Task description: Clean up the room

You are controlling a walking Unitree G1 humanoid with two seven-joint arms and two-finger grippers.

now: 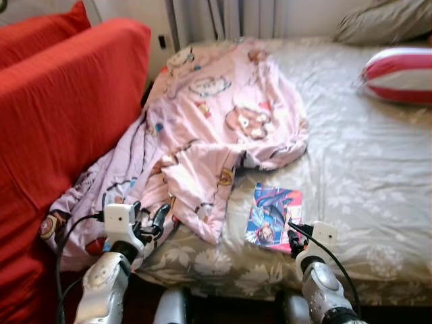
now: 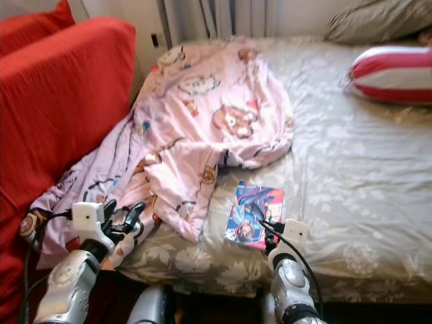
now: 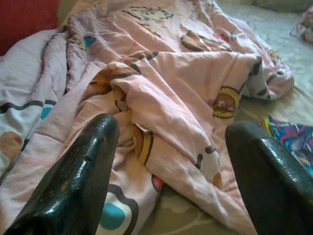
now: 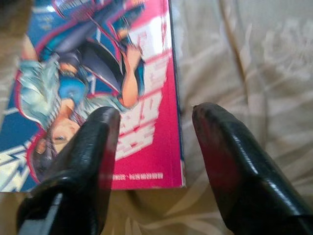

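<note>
One pink blanket [image 1: 216,128], one comic book [image 1: 273,216] and two pillows, one striped [image 1: 398,74] and one beige [image 1: 385,20], lie on the bed [image 1: 364,175] ahead of me. My right gripper [image 4: 154,142] hangs open at the book's near corner, one finger over the cover, the other over the floral sheet. My left gripper [image 3: 168,161] is open just before the blanket's near folds. A red sofa [image 1: 61,115] stands beside my left arm; curtains [image 1: 223,17] hang beyond the bed.
</note>
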